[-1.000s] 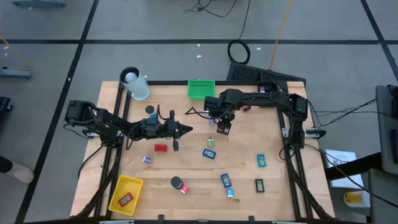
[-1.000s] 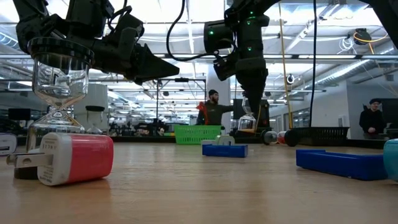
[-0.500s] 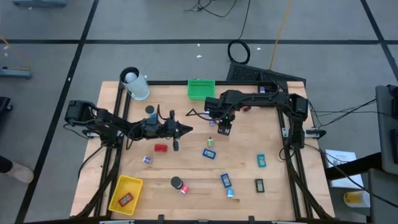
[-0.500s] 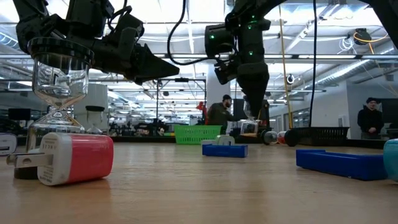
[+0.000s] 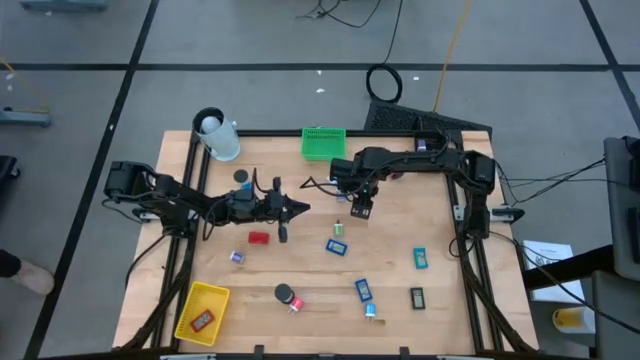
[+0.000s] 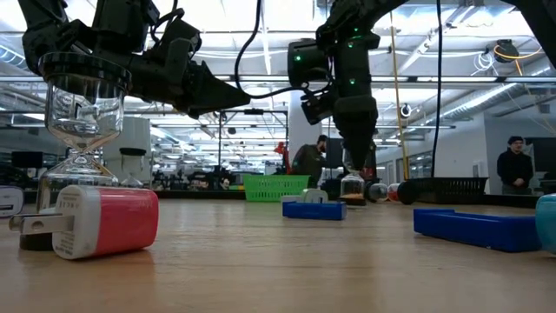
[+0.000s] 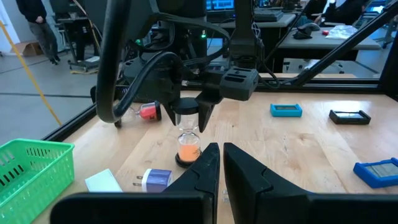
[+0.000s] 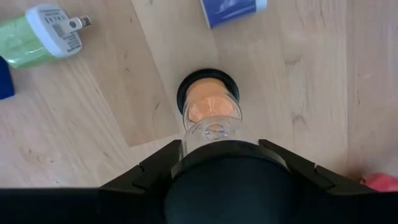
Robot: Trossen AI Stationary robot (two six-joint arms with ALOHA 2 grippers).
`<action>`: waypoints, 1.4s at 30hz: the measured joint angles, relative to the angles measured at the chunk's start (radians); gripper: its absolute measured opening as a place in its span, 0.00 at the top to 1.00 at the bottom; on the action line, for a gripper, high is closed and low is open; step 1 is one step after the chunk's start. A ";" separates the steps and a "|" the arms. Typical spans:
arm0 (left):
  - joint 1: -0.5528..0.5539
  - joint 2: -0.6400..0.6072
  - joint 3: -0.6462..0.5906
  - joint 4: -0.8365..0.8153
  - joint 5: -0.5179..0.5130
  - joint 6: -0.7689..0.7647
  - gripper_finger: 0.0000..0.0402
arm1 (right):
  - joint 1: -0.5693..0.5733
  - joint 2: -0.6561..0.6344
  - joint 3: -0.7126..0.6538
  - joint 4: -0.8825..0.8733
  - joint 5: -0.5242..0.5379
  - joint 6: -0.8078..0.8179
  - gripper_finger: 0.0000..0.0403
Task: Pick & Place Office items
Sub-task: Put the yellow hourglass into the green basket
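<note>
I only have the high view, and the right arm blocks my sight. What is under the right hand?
Observer: An hourglass with orange sand in its lower bulb, directly below the right hand.
Operator: Upright or tipped?
Observer: Upright; its black base seems to rest on the table.
Operator: Anything in the left hand?
Observer: No, the left hand is shut and empty, pointing toward the hourglass.

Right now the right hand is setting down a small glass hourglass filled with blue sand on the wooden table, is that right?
Not quite: the sand is orange, not blue. The left wrist view shows the right hand at the top of the small glass hourglass, its base on the wooden table; the right wrist view shows orange too.
</note>
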 joint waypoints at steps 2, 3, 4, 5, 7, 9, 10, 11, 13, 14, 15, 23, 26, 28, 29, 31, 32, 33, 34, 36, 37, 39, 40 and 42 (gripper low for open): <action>0.000 0.000 0.000 0.000 0.000 0.000 0.92 | 0.000 0.000 0.000 0.004 0.000 0.000 0.48; 0.000 0.000 0.000 0.000 0.000 0.000 0.92 | 0.000 0.000 0.000 0.007 0.000 0.000 0.48; 0.000 0.000 0.000 0.000 0.000 0.000 0.92 | 0.000 0.000 0.000 0.011 0.000 0.000 0.49; 0.000 0.000 0.000 0.000 0.000 0.000 0.92 | 0.000 0.000 0.000 0.016 0.000 -0.001 0.50; 0.000 0.000 0.000 0.000 0.000 0.000 0.92 | 0.000 0.000 0.000 0.023 0.000 -0.003 0.51; 0.000 0.000 0.000 0.000 0.000 0.000 0.92 | 0.000 0.000 0.000 0.025 0.000 -0.003 0.51; 0.000 0.000 0.000 0.000 0.000 0.000 0.92 | 0.000 0.000 0.000 0.025 0.000 -0.003 0.51; 0.000 0.000 0.000 0.000 0.000 0.000 0.92 | 0.000 0.000 0.000 0.024 0.000 -0.003 0.51; 0.000 0.000 0.000 0.000 0.000 0.000 0.92 | 0.000 0.000 0.000 0.028 0.000 -0.003 0.48; 0.000 0.000 0.000 0.000 0.000 0.000 0.92 | 0.000 0.000 0.000 0.032 0.000 -0.003 0.47; 0.000 0.000 0.000 0.000 0.000 0.000 0.92 | 0.000 0.000 0.000 0.037 0.000 -0.003 0.47; 0.000 0.000 0.000 0.000 0.000 0.000 0.92 | 0.000 0.000 0.000 0.044 -0.001 -0.008 0.51; 0.000 0.000 0.000 0.000 0.000 0.000 0.92 | 0.000 0.000 0.000 0.044 -0.001 -0.003 0.49; 0.000 0.000 0.000 0.000 0.000 0.000 0.92 | 0.000 0.000 0.000 0.043 -0.001 0.005 0.45; 0.000 0.000 0.000 -0.001 0.000 0.000 0.92 | 0.000 0.000 0.000 0.043 -0.001 0.007 0.44; 0.000 0.000 0.000 -0.001 0.000 0.000 0.92 | 0.000 0.000 0.000 0.044 0.000 0.007 0.42; 0.000 0.000 0.000 -0.001 0.000 0.000 0.92 | 0.000 0.000 0.000 0.047 0.000 0.007 0.42; 0.000 0.000 0.000 -0.001 0.000 0.000 0.92 | 0.000 0.000 0.000 0.051 0.000 0.007 0.42; 0.000 0.000 0.000 -0.001 0.000 0.000 0.92 | 0.000 0.000 0.000 0.056 0.000 0.007 0.42; 0.000 0.000 0.000 -0.001 0.000 0.000 0.92 | 0.000 0.000 0.000 0.062 0.001 0.007 0.41; 0.000 0.000 0.000 -0.001 0.000 0.000 0.92 | 0.000 0.000 0.000 0.062 0.002 0.008 0.40; 0.000 0.000 0.000 -0.001 0.000 0.000 0.92 | 0.000 0.000 0.000 0.061 0.005 0.017 0.37; 0.000 0.000 0.000 -0.001 0.000 0.000 0.92 | 0.000 0.000 0.000 0.061 0.004 0.022 0.36; 0.000 0.000 0.000 -0.001 0.000 0.000 0.92 | 0.000 0.000 0.000 0.060 0.005 0.023 0.32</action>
